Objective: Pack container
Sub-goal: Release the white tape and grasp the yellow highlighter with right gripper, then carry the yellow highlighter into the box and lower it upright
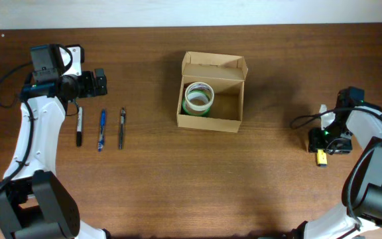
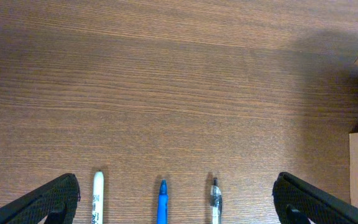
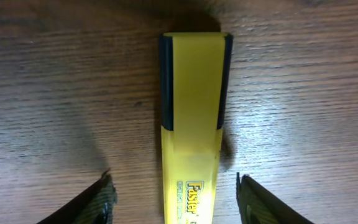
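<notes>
Squarely between right jaws: yellow highlighter [image 3: 191, 112].

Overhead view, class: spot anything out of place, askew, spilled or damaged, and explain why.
Nothing is spilled or damaged. The yellow plastic highlighter lies alone near the right side of the table, far from the row of three pens on the left. The tan cardboard box sits slightly askew to the table edge.

1. Dark brown wooden table [image 1: 178, 172].
2. White marker with black cap [image 1: 79, 124], blue plastic pen [image 1: 102, 129], slim dark pen [image 1: 121, 127]: parallel, side by side, not touching.
3. Yellow plastic highlighter [image 3: 192, 112] lies flat on the table.
</notes>
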Controlling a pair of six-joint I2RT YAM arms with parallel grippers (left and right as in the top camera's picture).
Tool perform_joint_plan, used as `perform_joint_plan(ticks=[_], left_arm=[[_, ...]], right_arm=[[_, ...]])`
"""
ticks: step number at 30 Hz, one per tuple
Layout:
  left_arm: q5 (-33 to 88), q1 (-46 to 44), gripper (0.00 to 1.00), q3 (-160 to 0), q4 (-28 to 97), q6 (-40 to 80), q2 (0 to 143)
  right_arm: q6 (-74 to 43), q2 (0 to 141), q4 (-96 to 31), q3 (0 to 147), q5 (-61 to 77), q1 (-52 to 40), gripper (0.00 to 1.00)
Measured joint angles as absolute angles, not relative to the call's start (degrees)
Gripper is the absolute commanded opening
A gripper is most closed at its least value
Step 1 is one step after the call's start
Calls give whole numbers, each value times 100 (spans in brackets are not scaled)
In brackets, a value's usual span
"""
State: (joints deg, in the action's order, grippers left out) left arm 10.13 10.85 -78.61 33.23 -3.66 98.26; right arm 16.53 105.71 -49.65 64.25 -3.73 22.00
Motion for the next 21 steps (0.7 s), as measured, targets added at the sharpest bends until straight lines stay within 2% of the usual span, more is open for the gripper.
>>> perform_joint_plan(ticks=[7, 11, 13, 17, 21], left_arm=[[1013, 1085, 99, -7861, 3323, -364, 9826], [1013, 1085, 99, -7861, 3326, -366, 9826], [1013, 1085, 99, -7861, 3323, -366, 9826], [1013, 1085, 99, -7861, 3323, -366, 9826], [1013, 1085, 99, -7861, 3323, -366, 9826]], right_arm=[[1651, 10665, -4939, 6414, -388, 2200, 58], [1638, 10731, -4945, 6423, -338, 2200, 24], [1581, 10744, -4945, 6429, -287, 2198, 13], [1492, 10744, -4945, 6471, -257, 2200, 4], [1468, 10812, -5043, 6628, 25, 2198, 4]])
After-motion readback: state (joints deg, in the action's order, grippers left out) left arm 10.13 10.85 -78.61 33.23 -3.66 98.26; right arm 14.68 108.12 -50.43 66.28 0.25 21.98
